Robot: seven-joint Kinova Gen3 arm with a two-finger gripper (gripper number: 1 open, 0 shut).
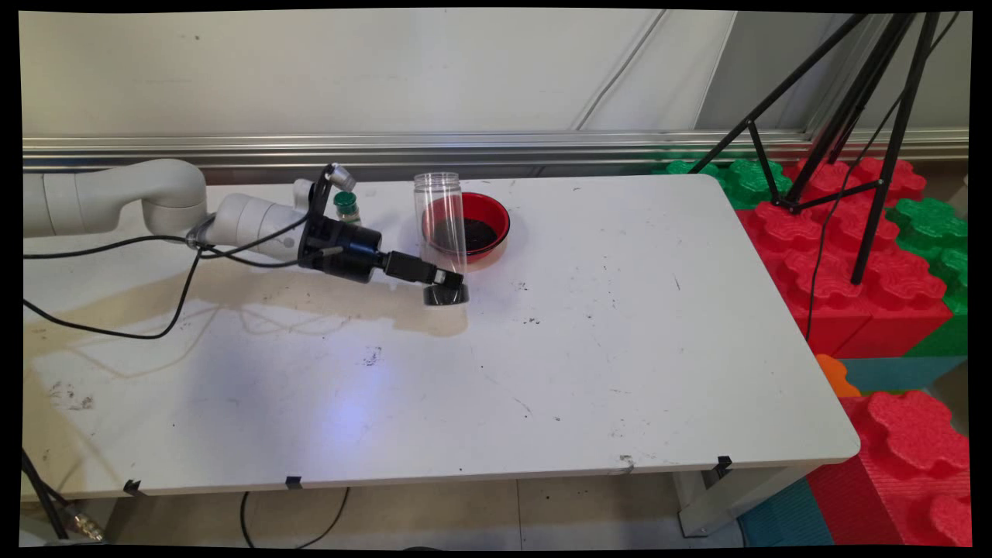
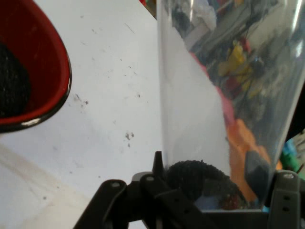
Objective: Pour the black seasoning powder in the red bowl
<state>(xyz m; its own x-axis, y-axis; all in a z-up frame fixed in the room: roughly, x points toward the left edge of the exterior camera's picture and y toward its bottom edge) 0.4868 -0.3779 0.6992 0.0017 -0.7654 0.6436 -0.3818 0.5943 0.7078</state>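
Note:
A clear plastic jar (image 1: pixel 439 213) is held upright and uncapped above the white table (image 1: pixel 620 349), just in front of a red bowl (image 1: pixel 484 215) holding dark grains. My gripper (image 1: pixel 448 277) reaches in low from the left and is shut on the jar's bottom part. In the hand view the jar (image 2: pixel 228 95) fills the space between the fingers of the gripper (image 2: pixel 217 183), and something dark shows through its base. Dark grains lie in the jar's bottom, right under the fingers. The red bowl (image 2: pixel 33 67) sits at the upper left of that view.
A small green-capped bottle (image 1: pixel 346 206) stands behind the wrist. Black cables (image 1: pixel 155 329) trail over the table's left part. A black tripod (image 1: pixel 845 139) and red and green foam blocks (image 1: pixel 852 256) stand off the table's right edge.

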